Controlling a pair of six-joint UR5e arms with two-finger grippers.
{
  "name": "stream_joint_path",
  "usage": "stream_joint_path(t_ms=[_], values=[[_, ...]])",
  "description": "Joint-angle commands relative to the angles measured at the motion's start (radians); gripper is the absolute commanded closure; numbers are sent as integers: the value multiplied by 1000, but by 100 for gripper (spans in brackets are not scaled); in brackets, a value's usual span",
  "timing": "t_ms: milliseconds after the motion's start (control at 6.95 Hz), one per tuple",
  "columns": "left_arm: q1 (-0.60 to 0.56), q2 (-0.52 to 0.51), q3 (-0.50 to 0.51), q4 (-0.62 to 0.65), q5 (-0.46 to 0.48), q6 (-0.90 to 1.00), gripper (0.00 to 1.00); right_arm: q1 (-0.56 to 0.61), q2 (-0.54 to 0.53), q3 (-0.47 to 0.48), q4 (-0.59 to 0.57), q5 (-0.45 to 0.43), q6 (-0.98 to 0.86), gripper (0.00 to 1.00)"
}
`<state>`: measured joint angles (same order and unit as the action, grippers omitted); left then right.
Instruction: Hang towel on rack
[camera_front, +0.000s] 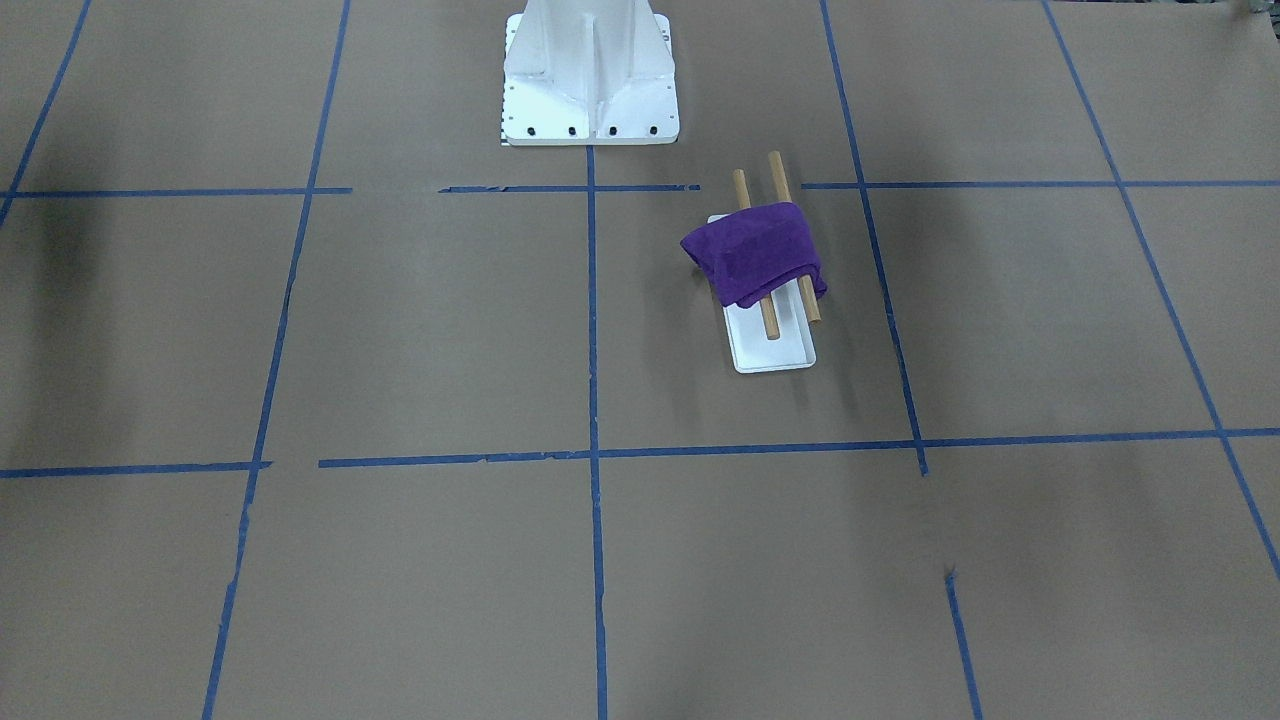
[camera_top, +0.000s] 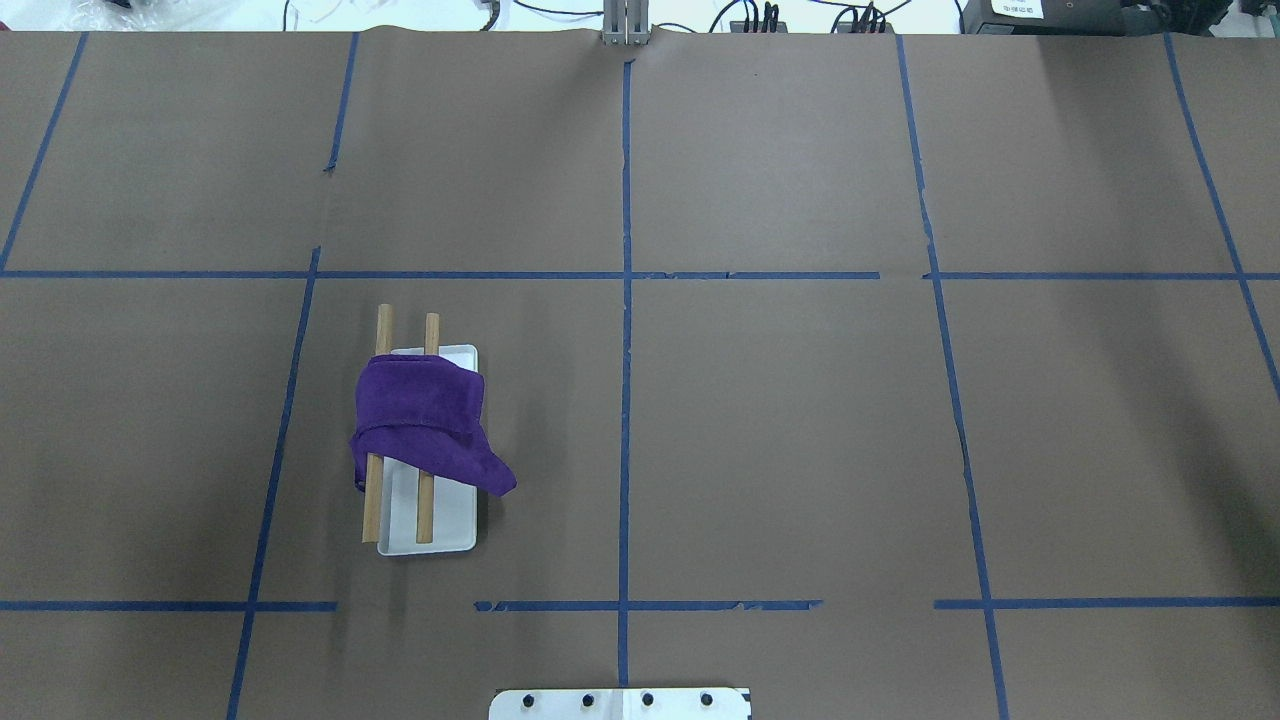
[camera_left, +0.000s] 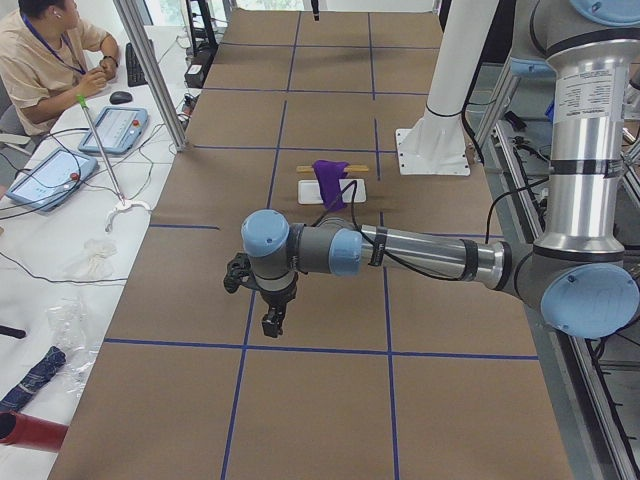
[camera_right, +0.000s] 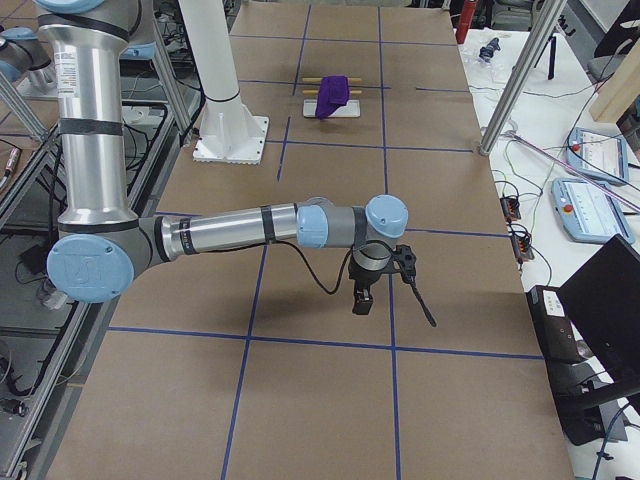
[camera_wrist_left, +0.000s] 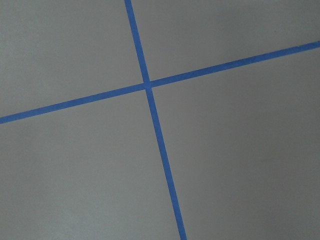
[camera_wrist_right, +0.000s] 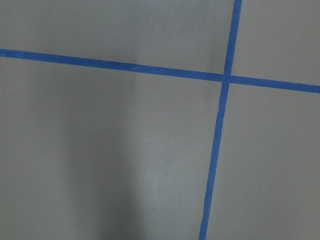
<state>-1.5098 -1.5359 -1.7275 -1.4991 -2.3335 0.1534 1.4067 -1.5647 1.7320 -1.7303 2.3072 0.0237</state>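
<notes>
The deep purple towel lies draped over the rack's two wooden rods, above the rack's white base. In the overhead view the towel covers the rods' middle and one corner hangs past the base. My left gripper shows only in the exterior left view, hanging over the table far from the rack; I cannot tell if it is open. My right gripper shows in the exterior right view and at the top edge of the exterior left view, also far from the rack; I cannot tell its state. Both wrist views show only brown paper and blue tape.
The table is covered in brown paper with a grid of blue tape lines. A white pillar's base plate stands at the table's near edge. An operator sits at a side desk with control tablets.
</notes>
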Motion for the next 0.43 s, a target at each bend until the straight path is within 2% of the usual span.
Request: stream_joint_path(t_ms=[0,288], values=[[-1,-1,6,3,-1,2,0,-8,2,-3,0,-3,-5,0],[0,-1,12,2,-6,2,0,-6,-4,-14,0,0,-2,0]])
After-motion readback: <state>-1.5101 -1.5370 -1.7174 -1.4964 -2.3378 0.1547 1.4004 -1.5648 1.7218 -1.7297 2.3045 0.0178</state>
